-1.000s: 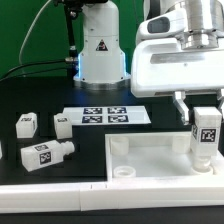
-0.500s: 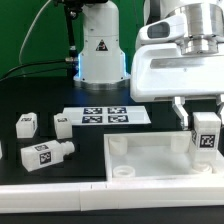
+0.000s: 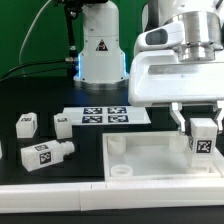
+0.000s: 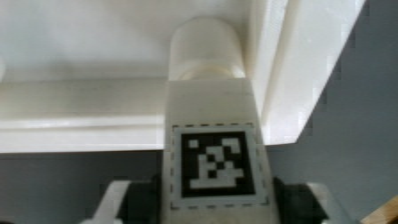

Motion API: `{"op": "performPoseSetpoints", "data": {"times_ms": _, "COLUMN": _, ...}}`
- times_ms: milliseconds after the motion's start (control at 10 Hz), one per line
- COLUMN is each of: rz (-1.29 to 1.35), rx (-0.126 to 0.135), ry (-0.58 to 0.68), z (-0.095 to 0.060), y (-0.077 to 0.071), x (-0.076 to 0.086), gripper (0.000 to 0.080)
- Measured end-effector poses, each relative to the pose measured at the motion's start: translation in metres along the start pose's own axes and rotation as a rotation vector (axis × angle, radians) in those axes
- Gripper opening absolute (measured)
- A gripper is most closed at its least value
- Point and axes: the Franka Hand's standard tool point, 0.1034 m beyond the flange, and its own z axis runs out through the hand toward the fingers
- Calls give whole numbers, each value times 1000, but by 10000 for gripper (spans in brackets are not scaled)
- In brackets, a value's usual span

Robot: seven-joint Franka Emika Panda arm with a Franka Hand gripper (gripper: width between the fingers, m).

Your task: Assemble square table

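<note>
Nearest the front, a long white border rail [image 3: 90, 196] ran across the black surface [image 3: 40, 95]. Just behind it lay the square plate [image 3: 150, 166], flat, with a round socket [image 3: 122, 172] showing at its front corner on the exterior view's left.

And there was the leg [image 3: 203, 140], clamped between the fingers of the gripper [image 3: 203, 130]! It stood upright, long axis straight up and down, its tag [image 3: 204, 144] facing the exterior camera and its lower end pointing down into the plate's front corner on the exterior view's right. From the wrist view, the leg [image 4: 217, 120] ran away from the gripper [image 4: 214, 203] toward the plate's [image 4: 89, 95] raised wall. Whether its tip had seated, I couldn't tell.

Over on the exterior view's left, a loose leg [image 3: 47, 155] lay on its side, long axis across the view. Two more legs [image 3: 25, 124] [image 3: 62, 124] sat a little farther back, apart from each other. Beyond them the marker board [image 3: 105, 116] lay flat, and behind it rose the arm's base [image 3: 100, 50].
</note>
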Motion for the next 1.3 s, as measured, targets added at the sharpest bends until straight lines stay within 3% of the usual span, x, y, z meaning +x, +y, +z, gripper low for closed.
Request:
{"op": "performPoseSetpoints", "data": {"times_ms": 100, "rz": -1, "rx": 0, "ry": -1, "z": 0, "y": 0, "x": 0, "gripper": 285}}
{"op": "performPoseSetpoints", "data": {"times_ms": 300, "rz": -2, "rx": -1, "ry": -5, "z": 0, "y": 0, "x": 0, "gripper": 577}}
{"op": "performPoseSetpoints", "data": {"times_ms": 400, "rz": 5, "rx": -2, "ry": -67, "z": 2, "y": 0, "x": 1, "gripper": 577}}
{"op": "performPoseSetpoints", "data": {"times_ms": 500, "rz": 10, "rx": 0, "ry": -90, "z": 4, "y": -2, "x": 13, "gripper": 634}}
{"op": "performPoseSetpoints", "data": {"times_ms": 900, "rz": 42, "rx": -3, "ry": -427, "z": 7, "y": 4, "x": 25, "gripper": 649}}
{"op": "performPoseSetpoints", "data": {"times_ms": 1100, "rz": 107, "rx": -13, "ry": -619, "z": 3, "y": 8, "x": 13, "gripper": 649}}
{"op": "performPoseSetpoints", "data": {"times_ms": 1300, "rz": 168, "rx": -3, "ry": -567, "z": 4, "y": -9, "x": 10, "gripper": 649}}
